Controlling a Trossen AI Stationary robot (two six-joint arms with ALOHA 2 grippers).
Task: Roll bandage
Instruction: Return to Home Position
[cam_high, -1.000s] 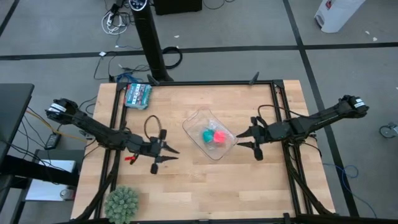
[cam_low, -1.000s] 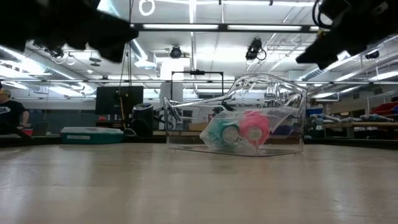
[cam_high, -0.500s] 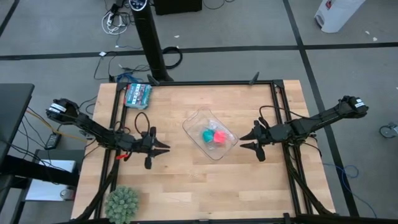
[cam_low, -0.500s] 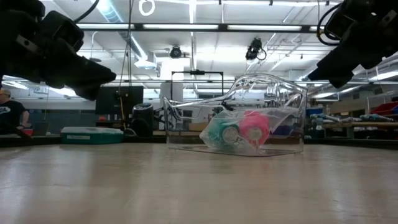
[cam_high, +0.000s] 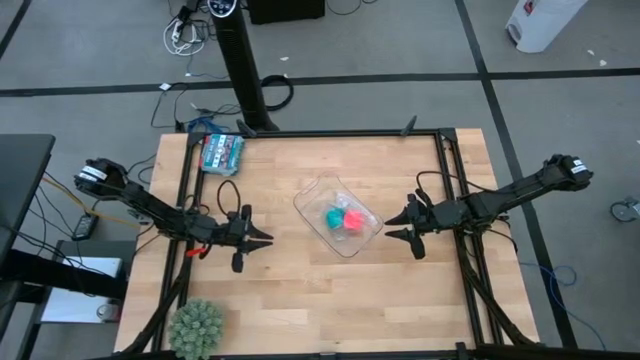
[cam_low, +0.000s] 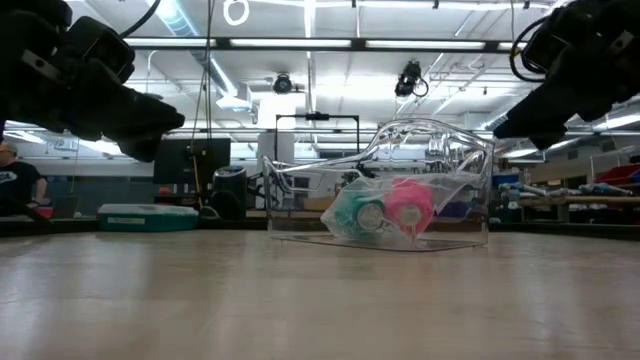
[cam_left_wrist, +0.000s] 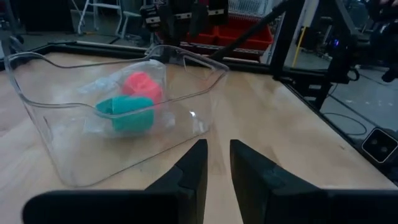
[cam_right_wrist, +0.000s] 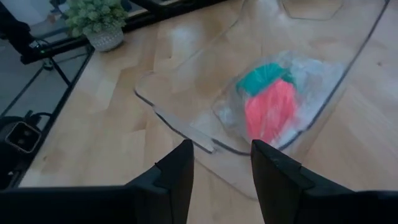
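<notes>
Left gripper retracted from bin; bandage rolled, bagged, axis unclear

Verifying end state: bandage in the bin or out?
In. The bandage lies as a roll inside the zip bag, beside the teal roll, within the clear bin.

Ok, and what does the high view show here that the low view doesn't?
Only the high view: the potted plant at a table corner on the left arm's side, and the floor with its cables. Only the low view: a person in the room beyond, under ceiling lights. Both: the clear bin holding a bag with the pink bandage and a teal roll, the teal box, and the left gripper and right gripper either side of the bin.
</notes>
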